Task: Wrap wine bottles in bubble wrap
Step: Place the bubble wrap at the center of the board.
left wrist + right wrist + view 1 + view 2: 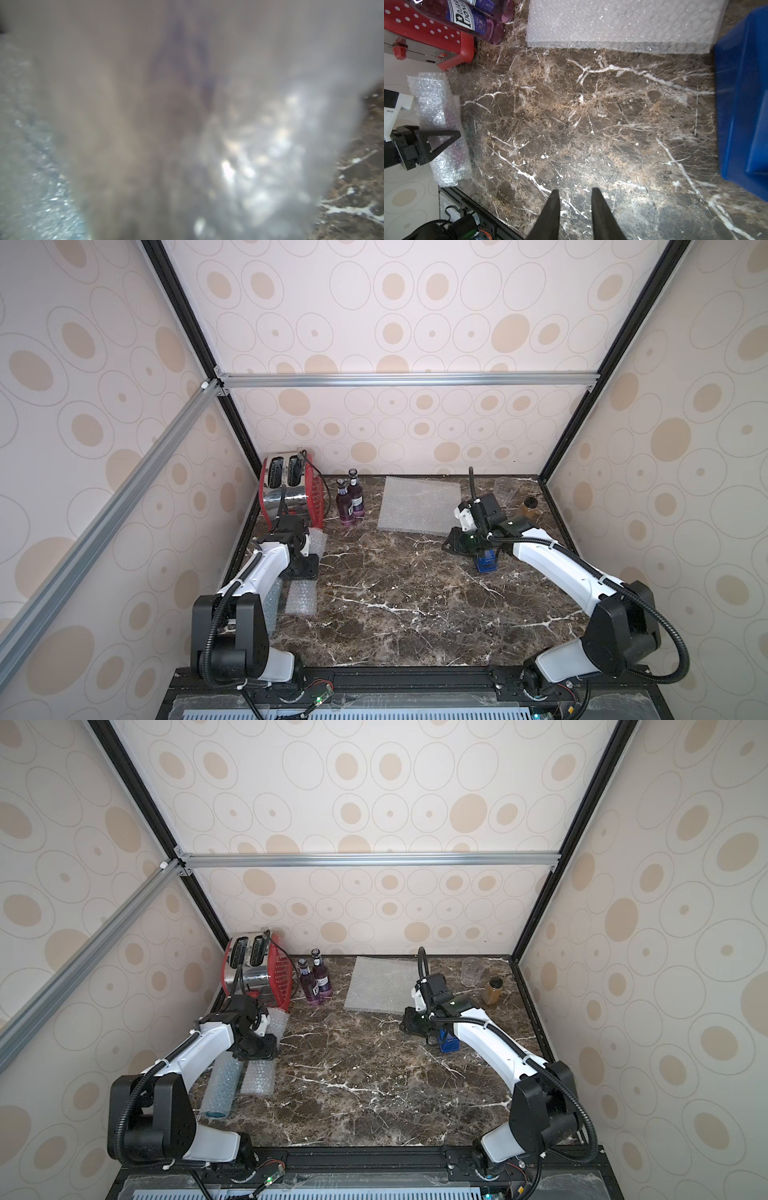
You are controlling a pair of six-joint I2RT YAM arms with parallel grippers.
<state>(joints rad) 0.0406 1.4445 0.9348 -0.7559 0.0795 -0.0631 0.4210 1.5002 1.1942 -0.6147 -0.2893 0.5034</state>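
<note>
1. The left pincer (306, 568) is hanging directly over a bubble-wrap roll (258, 1077) that is showing a purple tint inside. Wrap is filling its wrist view, so I cannot tell whether the jaws are gripping the roll or only standing around it. If they are releasing a loose edge, the springy wrap is likely to uncurl and bare the bottle.
2. A second roll (224, 1085), showing a blue-green end, is lying just beside that pincer on its outer side. A nudge from the arm could be setting it rolling or unwinding.
3. The right pincer (575, 190) is hovering empty over bare desk (415, 614), its jaws standing narrow with a slim gap. The flat bubble wrap sheet (419, 506) is lying just beyond it. Its edge is looking layered, so a pinch is risking several sheets at once, or none.
4. Two unwrapped wine bottles (345, 508) are standing upright and touching, between the pincers and nearer the left one, just beside the red toaster (316, 499). Being slim, they are liable to topple under a sideways approach.
5. A blue boxy object (486, 562), which I cannot identify, is sitting under the right pincer's wrist, and a swing could be knocking it.
6. Containers: the bottles are capped and holding purple liquid. Beyond the right pincer, the clear cup (471, 971) is appearing empty and the lidded amber jar (493, 991) is holding brownish contents. The toaster's two slots are showing on top.
</note>
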